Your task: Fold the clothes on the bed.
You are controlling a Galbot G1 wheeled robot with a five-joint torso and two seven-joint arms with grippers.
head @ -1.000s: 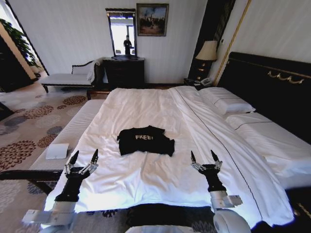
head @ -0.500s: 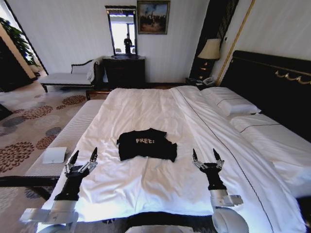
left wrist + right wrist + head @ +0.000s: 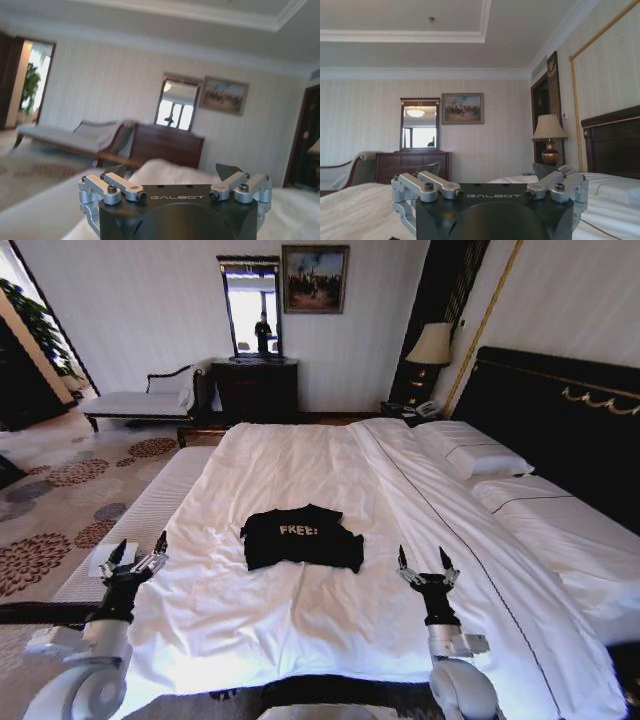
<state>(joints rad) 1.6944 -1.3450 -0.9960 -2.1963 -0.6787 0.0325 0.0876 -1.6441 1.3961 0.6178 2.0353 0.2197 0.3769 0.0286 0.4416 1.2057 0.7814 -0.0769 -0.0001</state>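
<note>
So the black "FREE!" T-shirt [image 3: 302, 537] sits roughly in the middle of the frame on the white bed [image 3: 300, 465], still spread out flat with the lettering facing up, and nothing is touching it. The left claw [image 3: 135, 555] hovers at the lower left over the bed's edge and the right claw [image 3: 421, 562] at the lower right, both with fingers spread and empty. I'd guess they're set wide on either side so each can reach its own side of the shirt.

I count one black T-shirt [image 3: 302, 537] on one bed [image 3: 300, 455] with two white pillows [image 3: 470, 450]. My two grippers, left [image 3: 135, 553] and right [image 3: 421, 560], each spread two fingers. One lamp [image 3: 431, 344], one mirror [image 3: 252, 305], one painting [image 3: 314, 279].
</note>
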